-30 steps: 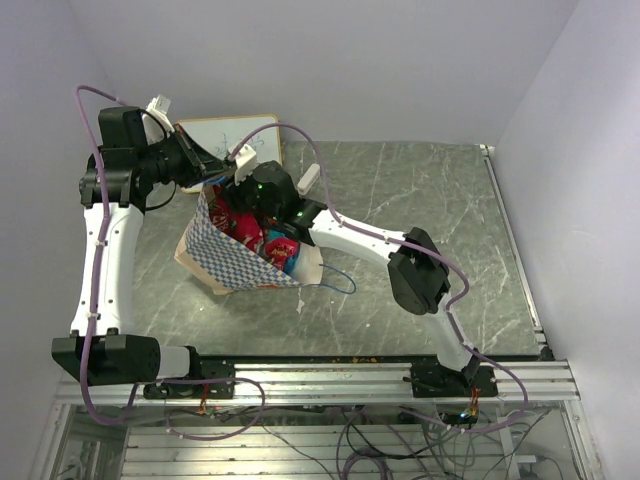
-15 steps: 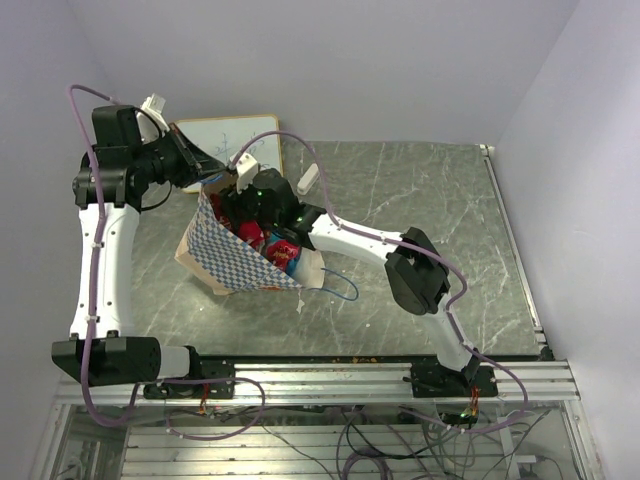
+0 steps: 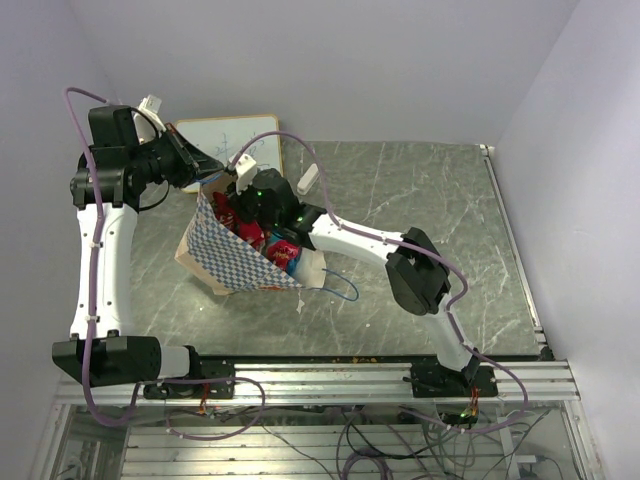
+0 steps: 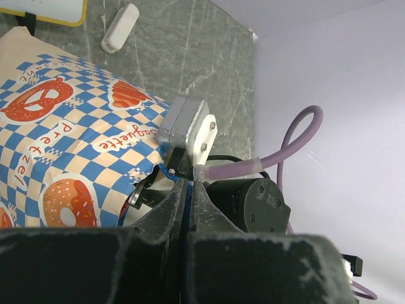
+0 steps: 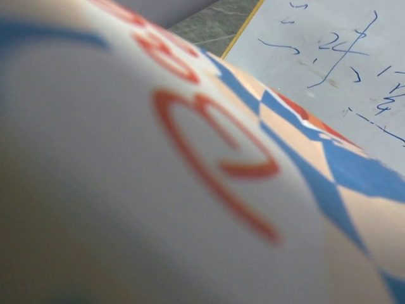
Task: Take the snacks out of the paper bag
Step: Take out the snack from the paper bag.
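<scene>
The paper bag [image 3: 232, 258], cream with blue-and-white checked sides, stands tilted at the table's left with its mouth open. Red snack packets [image 3: 250, 236] and a blue one [image 3: 293, 262] show inside it. My left gripper [image 3: 214, 177] is at the bag's far top edge. In the left wrist view it [image 4: 187, 185] is shut on the bag's thin blue cord handle, with the bag [image 4: 63, 133] below. My right gripper [image 3: 252, 212] reaches into the bag's mouth, its fingers hidden among the packets. The right wrist view is filled by the blurred bag wall [image 5: 190, 177].
A white framed writing board [image 3: 232, 138] lies behind the bag and also shows in the right wrist view [image 5: 342, 57]. A small white oblong block [image 3: 307, 178] lies beside it. The bag's other blue handle [image 3: 341, 285] hangs over the table at the bag's right.
My left gripper has stayed nearly in place at the bag's far edge. The right wrist has shifted slightly inside the bag's mouth.
</scene>
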`<state>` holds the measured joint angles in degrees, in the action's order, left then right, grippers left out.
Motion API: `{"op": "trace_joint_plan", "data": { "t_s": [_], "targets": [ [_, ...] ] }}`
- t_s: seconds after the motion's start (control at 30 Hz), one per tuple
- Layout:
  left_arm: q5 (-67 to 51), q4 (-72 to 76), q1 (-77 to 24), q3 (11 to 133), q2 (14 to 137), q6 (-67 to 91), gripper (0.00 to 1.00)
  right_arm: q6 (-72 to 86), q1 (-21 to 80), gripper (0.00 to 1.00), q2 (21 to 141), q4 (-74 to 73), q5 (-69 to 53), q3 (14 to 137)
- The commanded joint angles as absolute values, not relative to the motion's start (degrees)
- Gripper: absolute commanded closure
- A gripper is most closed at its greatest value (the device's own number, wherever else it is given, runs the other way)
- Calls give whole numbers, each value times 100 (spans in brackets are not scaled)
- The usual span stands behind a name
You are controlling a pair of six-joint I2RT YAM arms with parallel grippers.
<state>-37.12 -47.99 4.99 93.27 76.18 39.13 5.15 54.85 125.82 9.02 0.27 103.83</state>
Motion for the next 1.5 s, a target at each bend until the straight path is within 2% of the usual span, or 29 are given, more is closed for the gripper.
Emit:
{"op": "trace_joint_plan", "data": {
  "t_s": [0.0,0.63,1.1,1.47],
  "targets": [
    [-3847,-4431,553,9310,7387,4081,93,396,5550,100,12299,515,48,10463],
    [-3478,-4354,563,9115,7285,4164,93,754,5498,100,10604,715,351,9472],
    [-3287,-4396,565,8965,7347,4285,93,993,5329,100,9201,-232,1038,9695],
    [-3182,-4288,563,8885,7277,4234,93,940,5061,100,7834,-1451,2386,9417]
  ]
}}
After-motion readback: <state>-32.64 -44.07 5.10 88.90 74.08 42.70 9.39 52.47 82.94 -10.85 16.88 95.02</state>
